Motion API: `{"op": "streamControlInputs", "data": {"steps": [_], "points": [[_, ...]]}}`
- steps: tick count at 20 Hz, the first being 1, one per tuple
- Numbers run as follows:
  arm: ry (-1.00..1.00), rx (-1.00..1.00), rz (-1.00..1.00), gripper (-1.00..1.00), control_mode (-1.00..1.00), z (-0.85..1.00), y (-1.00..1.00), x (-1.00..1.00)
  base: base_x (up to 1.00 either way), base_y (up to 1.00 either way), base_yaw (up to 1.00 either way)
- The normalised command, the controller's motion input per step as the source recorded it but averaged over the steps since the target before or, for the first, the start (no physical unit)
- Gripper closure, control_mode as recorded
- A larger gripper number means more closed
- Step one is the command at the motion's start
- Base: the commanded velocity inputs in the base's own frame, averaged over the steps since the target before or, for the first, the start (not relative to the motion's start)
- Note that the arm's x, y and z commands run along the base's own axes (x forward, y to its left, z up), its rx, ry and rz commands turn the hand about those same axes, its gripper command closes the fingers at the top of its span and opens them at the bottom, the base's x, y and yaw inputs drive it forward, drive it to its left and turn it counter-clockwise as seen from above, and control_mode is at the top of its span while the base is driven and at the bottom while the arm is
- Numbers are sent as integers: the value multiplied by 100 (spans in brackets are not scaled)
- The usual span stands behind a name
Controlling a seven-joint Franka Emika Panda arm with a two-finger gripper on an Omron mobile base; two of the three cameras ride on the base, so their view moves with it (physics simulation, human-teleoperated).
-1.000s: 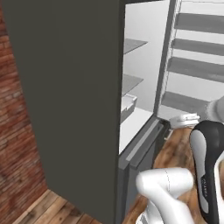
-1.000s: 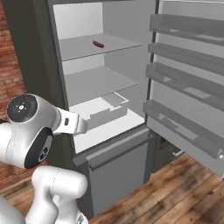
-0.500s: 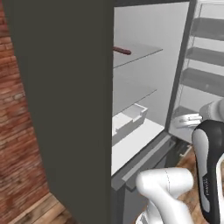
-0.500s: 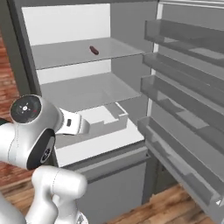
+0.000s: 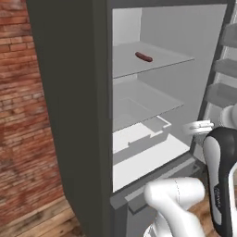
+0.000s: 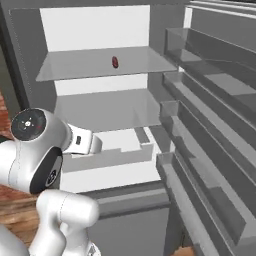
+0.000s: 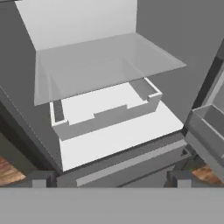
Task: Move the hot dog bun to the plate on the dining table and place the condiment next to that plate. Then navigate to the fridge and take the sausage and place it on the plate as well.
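Observation:
A dark red sausage (image 5: 144,57) lies on the upper glass shelf of the open fridge (image 5: 78,115); in the right base view the sausage (image 6: 115,62) sits at the middle of that shelf. My gripper (image 7: 109,179) is open, its two dark fingertips (image 7: 39,179) far apart with nothing between them. It hangs in front of the fridge's lower part, well below the sausage's shelf, facing the white drawer bin (image 7: 105,113). The white hand (image 5: 199,126) shows at the fridge's right edge.
The fridge door stands open on the right, its grey door shelves (image 6: 215,150) jutting close to the arm. A second glass shelf (image 7: 109,65) lies over the white bin. A brick wall (image 5: 23,115) stands left of the fridge, with wooden floor (image 5: 41,222) below.
The whole picture has shifted: the base has moved round to face the fridge interior more squarely and closer. The sausage shelf now shows fully in the left base view.

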Motion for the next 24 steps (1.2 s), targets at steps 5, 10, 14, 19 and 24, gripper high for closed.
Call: {"op": "streamControlInputs", "data": {"steps": [5, 10, 14, 19, 24], "points": [[0, 0, 0, -100, 100, 0, 0, 0, 47, -52, 44], [-6, 0, 10, -100, -100, 16, 0, 30, 39, -12, 23], [-12, -2, 19, -100, -100, 67, -3, 82, 0, 0, 0], [-3, -9, 6, -100, -100, 70, 3, 83, 0, 0, 0], [0, -9, -3, -100, -100, 40, 6, 87, 0, 0, 0]]}}
